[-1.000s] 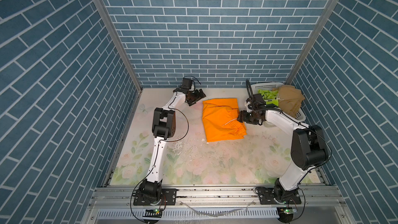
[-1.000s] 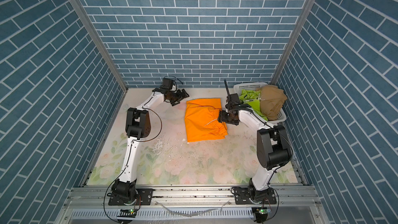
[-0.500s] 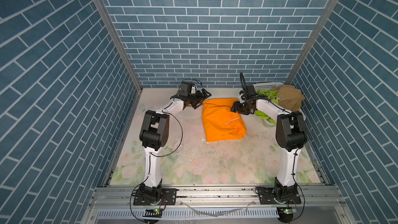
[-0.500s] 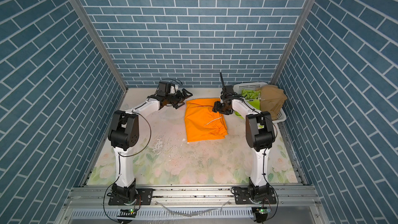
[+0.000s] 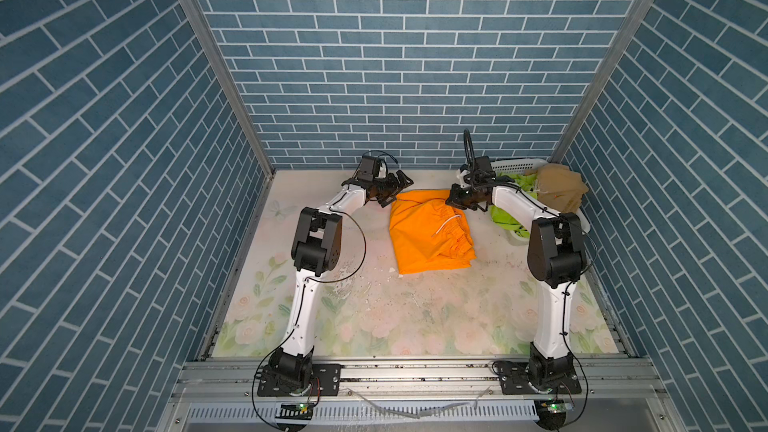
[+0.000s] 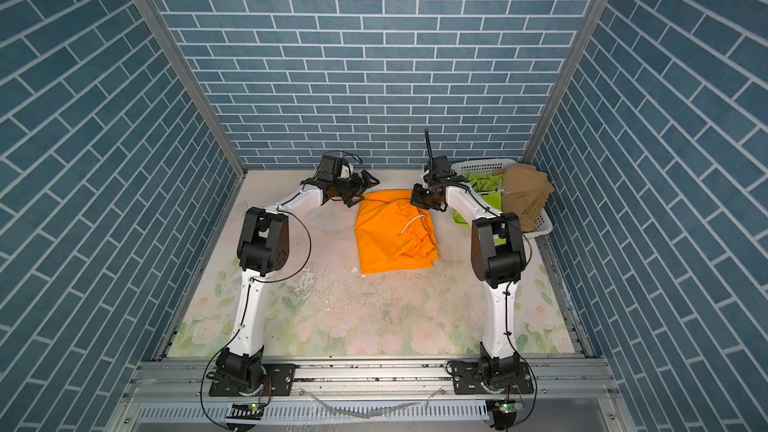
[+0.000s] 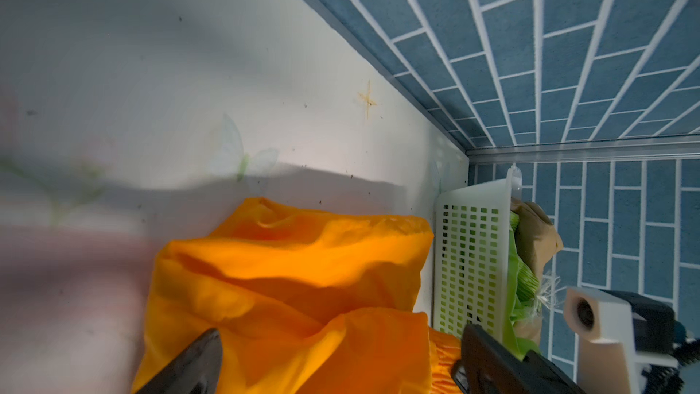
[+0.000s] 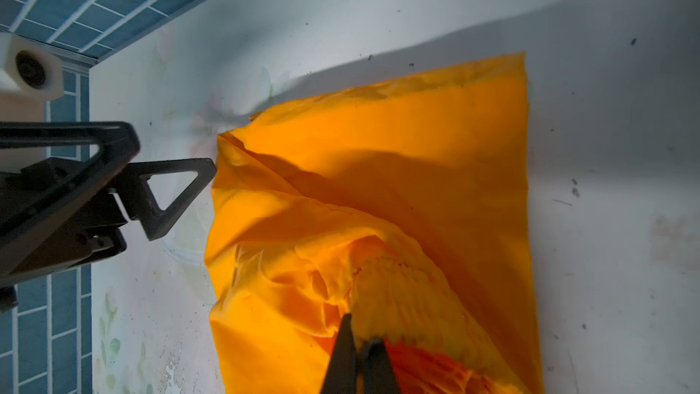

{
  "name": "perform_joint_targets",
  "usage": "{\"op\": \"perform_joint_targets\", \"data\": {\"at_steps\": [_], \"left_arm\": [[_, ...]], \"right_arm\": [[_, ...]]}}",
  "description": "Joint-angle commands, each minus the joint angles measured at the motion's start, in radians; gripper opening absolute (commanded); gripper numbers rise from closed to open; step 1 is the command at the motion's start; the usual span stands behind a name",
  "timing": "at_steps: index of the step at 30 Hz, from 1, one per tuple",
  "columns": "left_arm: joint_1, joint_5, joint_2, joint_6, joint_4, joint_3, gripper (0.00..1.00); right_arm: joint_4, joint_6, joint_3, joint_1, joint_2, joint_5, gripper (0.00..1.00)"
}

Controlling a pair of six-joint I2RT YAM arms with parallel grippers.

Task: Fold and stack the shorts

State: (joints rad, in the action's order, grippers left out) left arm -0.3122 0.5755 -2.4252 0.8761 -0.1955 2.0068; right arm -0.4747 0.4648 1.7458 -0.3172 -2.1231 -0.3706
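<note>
Both arms had swung in over the last second: the right gripper (image 5: pixel 450 200) had gone from midway along the right edge of the orange shorts (image 5: pixel 428 238) to their far right corner and snapped closed there, while the left gripper (image 5: pixel 395 192) had come across from the back of the table (image 5: pixel 374 317) to the far left corner; in the right wrist view the dark fingertips (image 8: pixel 342 354) were pinched together on the gathered orange waistband; the left gripper's jaws stood wide apart at the cloth's edge, and whether they touched it I could not tell; the orange shorts lay roughly folded on the floral table between the two arms, their white cord (image 5: pixel 446 226) loose on top; the lime green shorts (image 5: pixel 505 218) spilled over the white basket (image 5: pixel 515 164) in the far right corner, the tan shorts (image 5: pixel 559 191) heaped beside them.
</note>
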Motion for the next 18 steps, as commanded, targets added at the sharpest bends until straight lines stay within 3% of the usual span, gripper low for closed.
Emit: {"op": "perform_joint_targets", "data": {"at_steps": [1,7,9,14,18], "left_arm": [[0.011,-0.049,-0.048,-0.019,-0.079,0.033,1.00],[0.054,-0.065,-0.047,-0.014,-0.059,-0.031,1.00],[0.068,-0.068,-0.032,-0.025,-0.062,-0.048,1.00],[0.070,-0.047,0.007,-0.087,-0.136,-0.005,1.00],[0.034,-0.019,0.089,-0.103,-0.176,-0.017,1.00]], "right_arm": [[0.042,0.001,0.024,0.020,-0.039,-0.029,0.00],[0.049,-0.013,0.049,0.054,-0.121,-0.040,0.00],[0.032,-0.029,0.052,0.066,-0.139,-0.028,0.05],[0.033,-0.044,0.033,0.079,-0.103,-0.051,0.39],[0.043,-0.052,-0.039,0.068,0.038,-0.045,0.71]]}}
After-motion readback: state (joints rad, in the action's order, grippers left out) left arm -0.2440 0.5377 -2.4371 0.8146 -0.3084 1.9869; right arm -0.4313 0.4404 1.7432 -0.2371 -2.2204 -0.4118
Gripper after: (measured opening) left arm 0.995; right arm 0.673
